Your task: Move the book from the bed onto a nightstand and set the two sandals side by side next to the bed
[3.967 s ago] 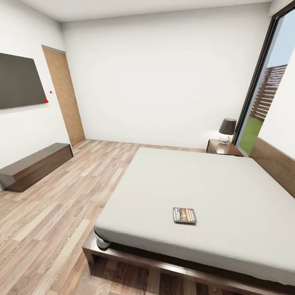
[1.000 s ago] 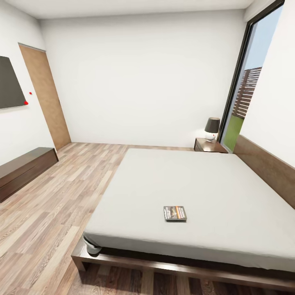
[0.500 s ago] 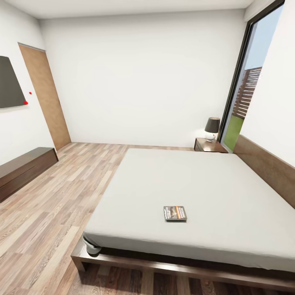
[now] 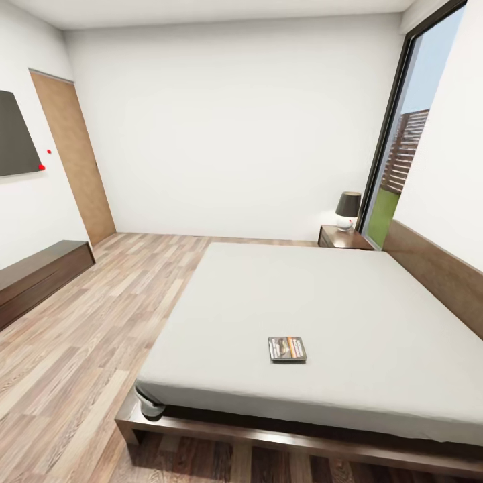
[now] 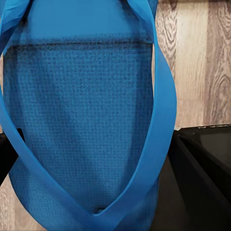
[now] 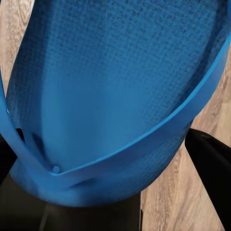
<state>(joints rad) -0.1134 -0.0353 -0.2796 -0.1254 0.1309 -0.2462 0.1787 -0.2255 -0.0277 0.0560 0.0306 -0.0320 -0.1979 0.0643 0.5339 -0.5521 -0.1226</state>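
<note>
- Each wrist view showed a blue sandal up close against plank floor. The left sandal (image 5: 82,120) sat between the dark fingers (image 5: 202,168) of the left tool (image 5: 91,159), and the right sandal (image 6: 115,101) between the dark fingers (image 6: 211,163) of the right tool (image 6: 110,173).
- Each tool looked shut on its sandal, a finger on either side of the sole, though the contact itself was hidden behind the blue. Carrying one in each tool would, I judge, let both go down together as a pair.
- The book (image 4: 286,349) lay flat on the bed (image 4: 295,302), close to the near long side and apart from the ends, so it seemed reachable from that side of the frame.
- The nightstand (image 4: 342,238) stood at the far corner beside the headboard (image 4: 436,272), just by the window (image 4: 402,154). A lamp (image 4: 347,210) took part of its top, leaving little bare surface for the book.
- Left of the bed the floor (image 4: 100,315) ran open as far as the long cabinet (image 4: 40,275) and the door (image 4: 74,161). That strip looked the roomiest place for the sandals and the easiest route to the nightstand.
- The bed's wooden frame (image 4: 268,436) jutted out beyond the mattress on the near side, a low edge to keep the base off.
</note>
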